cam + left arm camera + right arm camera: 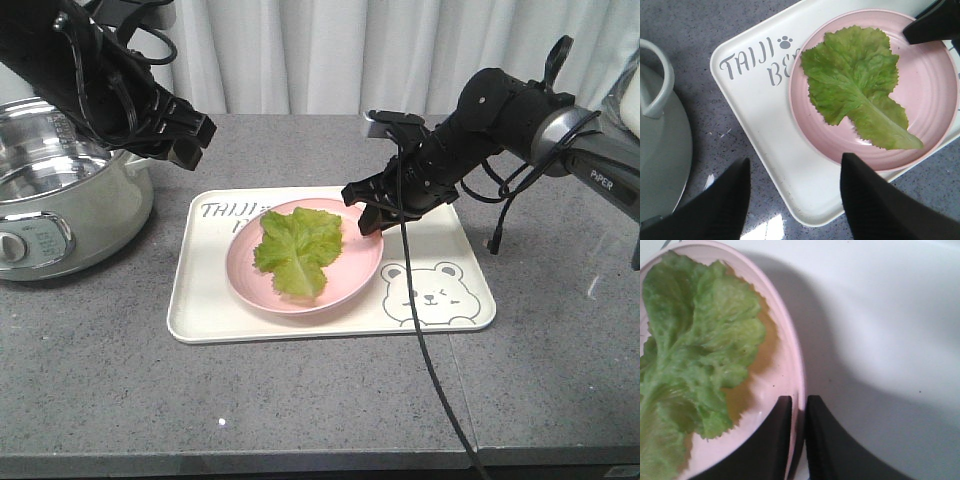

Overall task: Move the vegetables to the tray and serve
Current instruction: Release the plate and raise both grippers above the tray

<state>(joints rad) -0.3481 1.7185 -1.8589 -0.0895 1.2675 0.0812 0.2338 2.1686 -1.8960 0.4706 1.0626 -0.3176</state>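
Observation:
The vegetables, one green lettuce leaf [295, 245] [855, 85] [695, 340], lie on a round pink plate [350, 275] [930, 100] that rests on the cream tray [200, 300] [765, 125] [880, 340]. My right gripper [368, 212] [799, 402] is shut on the plate's right rim [785, 355], one finger inside the rim and one outside. My left gripper [190, 140] [795, 170] hangs open above the tray's far left corner, holding nothing.
A steel electric pot [60, 200] [660, 150] stands on the grey table to the left of the tray. A black cable [430, 360] trails from the right arm across the tray's right end to the table's front edge.

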